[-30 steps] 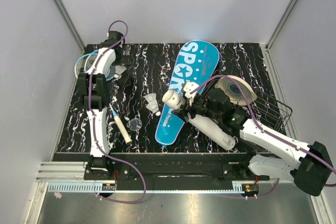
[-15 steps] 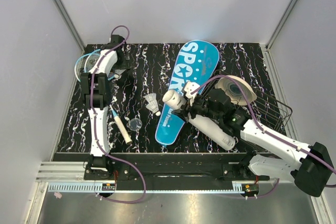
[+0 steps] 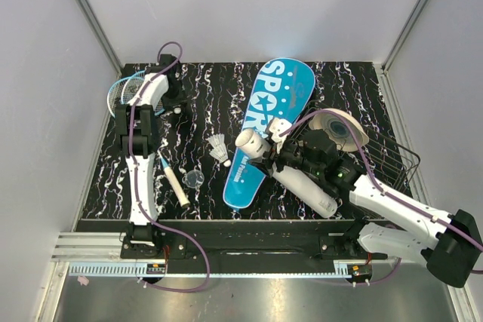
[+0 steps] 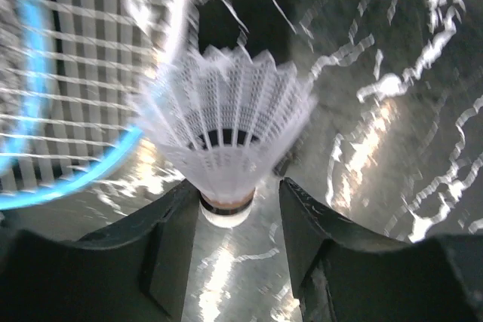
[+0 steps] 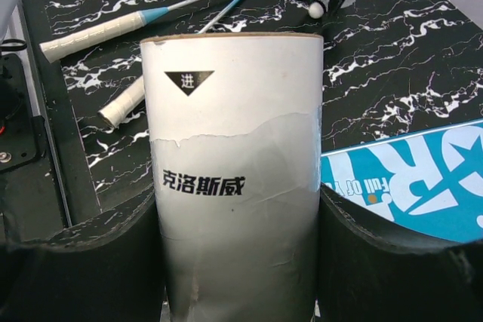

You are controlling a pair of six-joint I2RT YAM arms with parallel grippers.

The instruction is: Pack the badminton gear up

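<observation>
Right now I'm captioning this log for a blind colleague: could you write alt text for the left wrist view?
A white feather shuttlecock sits cork-first between the dark fingers of the left gripper, its skirt fanning away from the camera. A blurred light-blue-framed racket head lies left of it on the black white-veined table.

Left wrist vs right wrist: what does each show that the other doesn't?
Left wrist only: feather skirt of the shuttlecock, cork between the jaws. Right wrist only: the white tube clamped in the jaws, the blue cover beside it, two white racket handles behind. Both: black marbled table, blue-framed racket head; the shuttlecock is only a distant white speck in right wrist.
</observation>
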